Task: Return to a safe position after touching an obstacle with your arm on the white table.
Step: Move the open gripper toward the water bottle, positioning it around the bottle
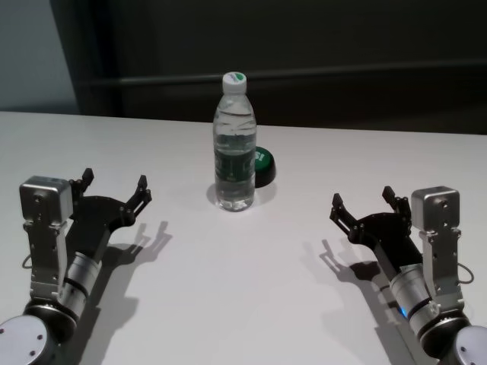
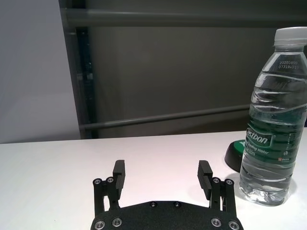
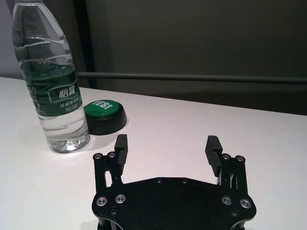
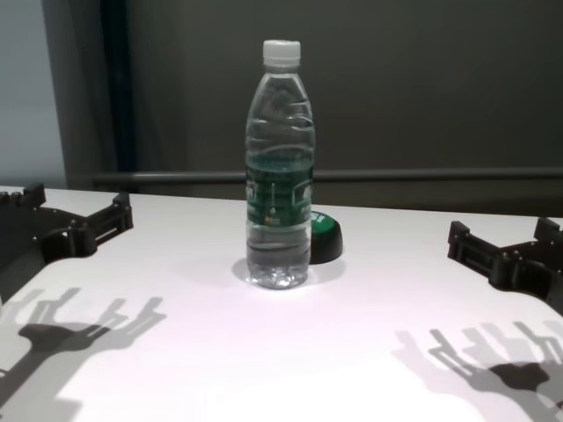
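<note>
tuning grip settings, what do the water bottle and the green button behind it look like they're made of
Water bottle: thin clear plastic, likely; you see through its ribbed, glossy wall, with a white cap and green label band.
Green button: seemingly hard plastic, a smooth green dome on a glossy black base.
Both stand on the matte white table.

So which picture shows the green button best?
The right wrist view: the green button shows whole beside the bottle, its white lettering visible. In the head view and chest view the bottle hides part of it. The left wrist view shows only a sliver.
</note>
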